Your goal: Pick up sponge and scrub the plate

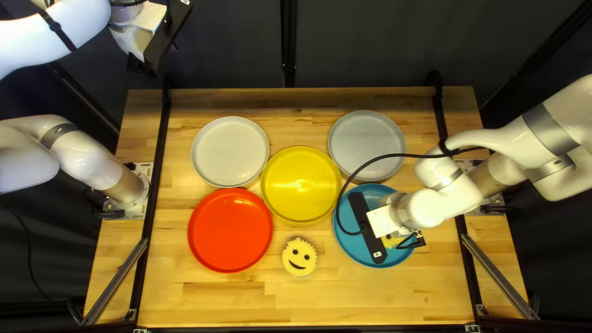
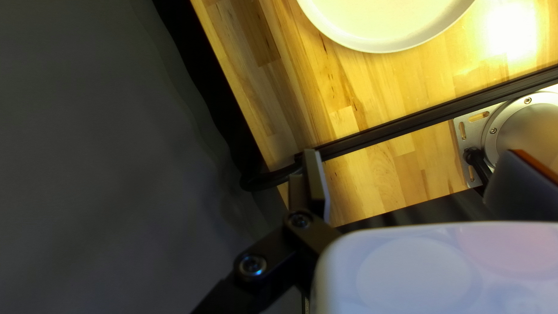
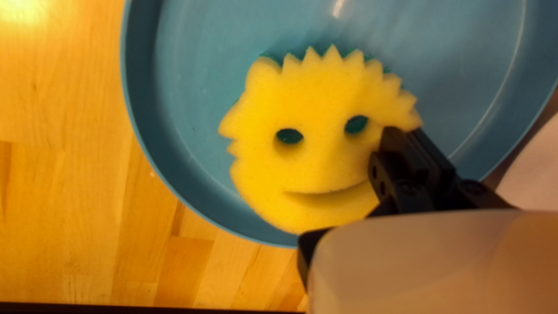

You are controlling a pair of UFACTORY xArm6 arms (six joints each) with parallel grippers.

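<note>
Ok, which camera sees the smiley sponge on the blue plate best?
The right wrist view: there the sponge shows its eyes, smile and spikes up close. The top left view shows just a yellow bit by my right arm; the left wrist view shows none.

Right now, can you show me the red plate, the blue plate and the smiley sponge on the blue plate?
Red plate (image 1: pixel 230 230): top left view, its middle.
Blue plate (image 3: pixel 146 116): right wrist view, its side wall.
Smiley sponge (image 3: pixel 319 163): right wrist view, yellow face between eyes and mouth.
</note>
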